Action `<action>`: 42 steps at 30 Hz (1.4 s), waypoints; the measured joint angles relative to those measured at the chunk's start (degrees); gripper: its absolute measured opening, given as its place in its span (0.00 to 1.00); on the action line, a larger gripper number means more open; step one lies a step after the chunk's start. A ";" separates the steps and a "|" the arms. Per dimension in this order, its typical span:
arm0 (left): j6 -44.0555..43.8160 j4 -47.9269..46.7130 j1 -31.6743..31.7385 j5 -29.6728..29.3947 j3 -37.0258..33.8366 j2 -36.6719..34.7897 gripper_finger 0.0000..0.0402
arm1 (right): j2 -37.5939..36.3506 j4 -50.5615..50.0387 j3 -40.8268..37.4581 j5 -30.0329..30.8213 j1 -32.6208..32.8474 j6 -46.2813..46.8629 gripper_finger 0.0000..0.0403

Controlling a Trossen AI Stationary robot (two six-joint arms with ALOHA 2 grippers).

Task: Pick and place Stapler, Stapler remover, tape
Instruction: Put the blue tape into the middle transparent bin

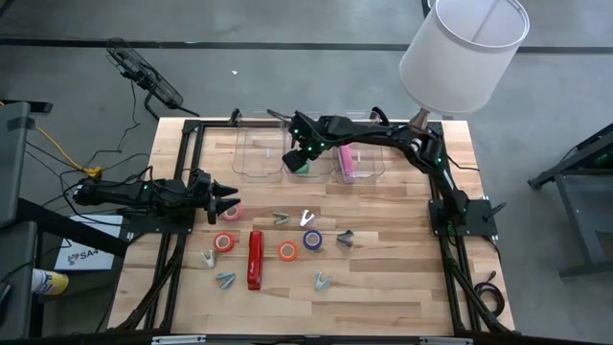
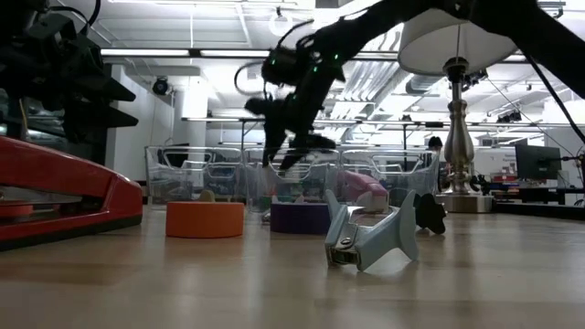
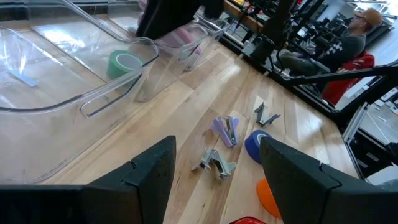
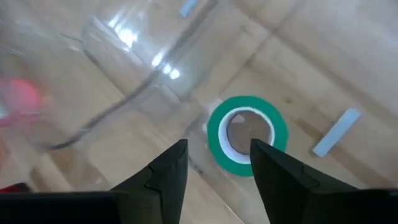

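**Green tape lies in the middle clear bin, right end effector open above it**

The green tape (image 4: 247,134) lies flat on the floor of the middle clear bin (image 1: 308,165), upper centre of the high view. The right end effector (image 1: 299,156) hangs just above it, fingers parted with nothing between them, the roll below the gap. A pink stapler (image 1: 347,161) lies in the bin to its right; the left bin (image 1: 259,153) shows only a small label.

On the table (image 1: 402,287), centre of the frame, lie the red stapler (image 1: 255,259), red tape (image 1: 225,241), orange tape (image 1: 287,251), blue-purple tape (image 1: 312,240) and pink tape (image 1: 233,211). Several metal staple removers (image 1: 321,281) are scattered among them.

The left end effector (image 1: 226,199) sits at middle left beside the pink tape, fingers apart and empty. A white lamp (image 1: 464,50) stands at upper right.
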 joint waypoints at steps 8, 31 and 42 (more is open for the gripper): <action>0.00 0.02 0.00 0.00 0.00 -0.01 0.57 | -6.43 -4.83 0.02 -0.31 1.74 -8.14 0.41; -0.01 0.10 0.02 0.00 -0.02 0.01 0.57 | -13.15 -19.03 0.02 -0.33 18.51 -21.09 0.41; 0.00 0.11 0.00 0.00 -0.02 0.00 0.57 | -11.17 -19.12 0.02 2.51 27.21 -12.44 0.41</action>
